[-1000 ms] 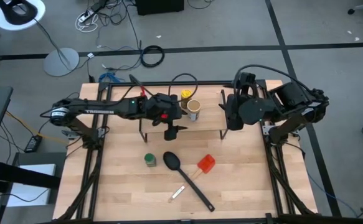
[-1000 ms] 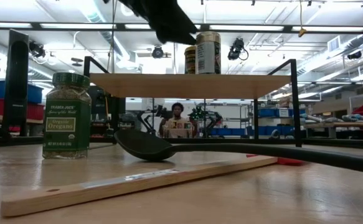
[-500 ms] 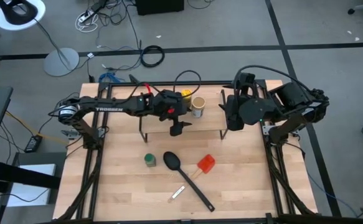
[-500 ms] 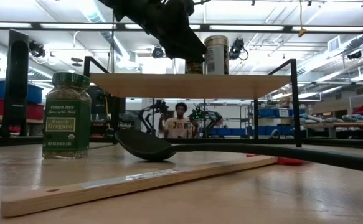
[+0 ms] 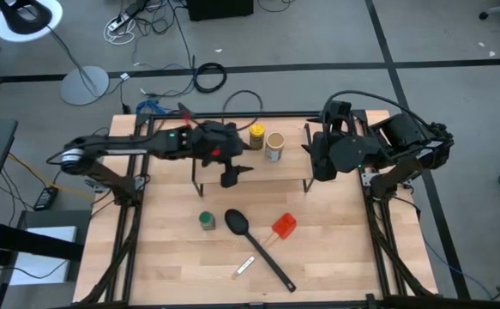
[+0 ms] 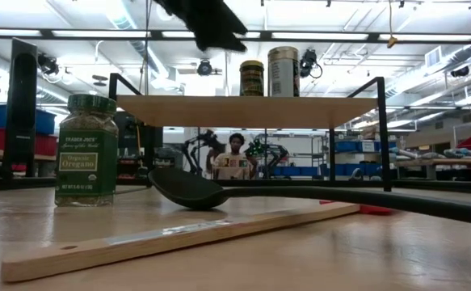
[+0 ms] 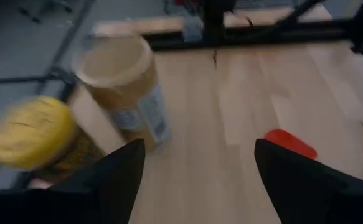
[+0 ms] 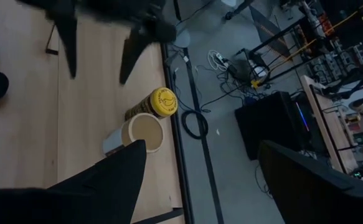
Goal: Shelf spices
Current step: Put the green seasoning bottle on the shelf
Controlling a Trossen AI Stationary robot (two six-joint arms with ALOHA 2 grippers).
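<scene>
Two jars stand on the shelf (image 5: 292, 161) near its back edge: the yellow jar (image 5: 256, 136) and the tan jar (image 5: 274, 146). The green-topped jar (image 5: 207, 221) sits on the table in front of the shelf, beside the black spoon (image 5: 238, 223). The left gripper (image 5: 232, 174) hangs above the shelf's front edge, jaws wide and empty. The right gripper (image 5: 316, 154) waits open at the shelf's right end. Judged step: fetching the third jar; the next move calls for a descent over its lid.
</scene>
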